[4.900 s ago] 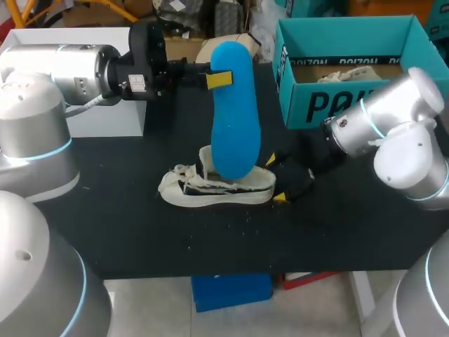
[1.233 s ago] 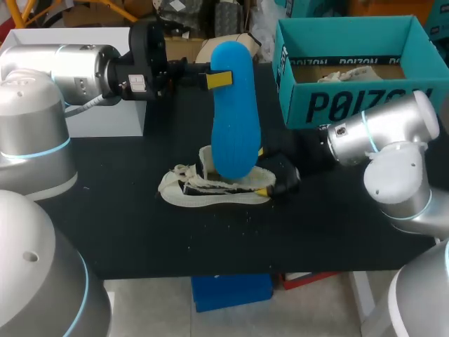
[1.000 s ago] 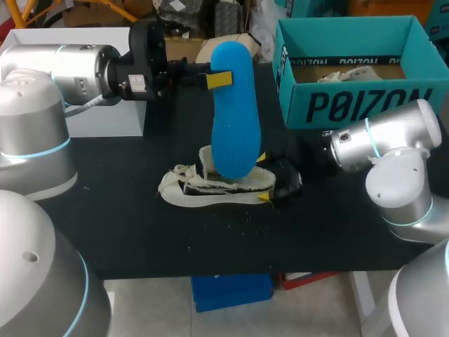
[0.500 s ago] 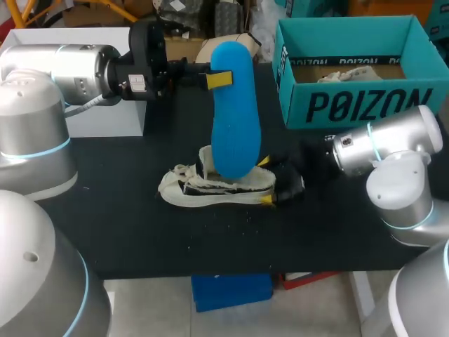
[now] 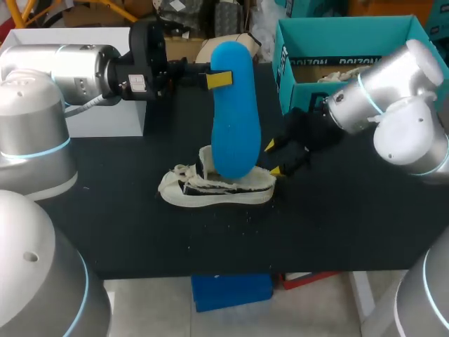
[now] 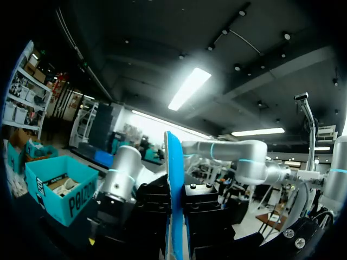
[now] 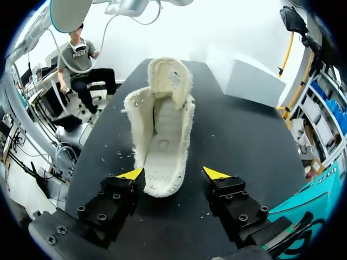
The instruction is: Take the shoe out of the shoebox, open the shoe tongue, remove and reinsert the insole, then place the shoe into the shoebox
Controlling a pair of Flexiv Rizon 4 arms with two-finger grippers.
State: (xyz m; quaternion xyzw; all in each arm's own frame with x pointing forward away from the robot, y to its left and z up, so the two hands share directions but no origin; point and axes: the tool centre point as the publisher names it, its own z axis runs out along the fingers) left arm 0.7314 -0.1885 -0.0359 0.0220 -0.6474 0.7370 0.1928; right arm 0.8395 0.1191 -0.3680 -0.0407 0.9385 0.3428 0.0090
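Observation:
My left gripper [image 5: 216, 78] is shut on a blue insole [image 5: 236, 133], held upright with its lower end at the opening of the cream shoe [image 5: 217, 188]. The shoe sits upright mid-table. In the left wrist view the insole [image 6: 174, 179] stands edge-on between the black fingers of that gripper [image 6: 174, 222]. My right gripper [image 5: 273, 158] hovers just behind the shoe's heel, open. In the right wrist view the shoe [image 7: 162, 124] lies ahead of that gripper [image 7: 173, 173], its heel between the yellow tips without being pinched. The teal shoebox [image 5: 351, 105] stands at the back right.
The black table [image 5: 337, 225] has white crumbs scattered in front of the shoe. A white box [image 5: 116, 119] sits at the back left, under my left arm. Another cream shoe lies inside the shoebox.
My right gripper has lifted and drawn back from the shoe's heel toward the shoebox, and its fingers have come closer together. The left arm and the insole have stayed still.

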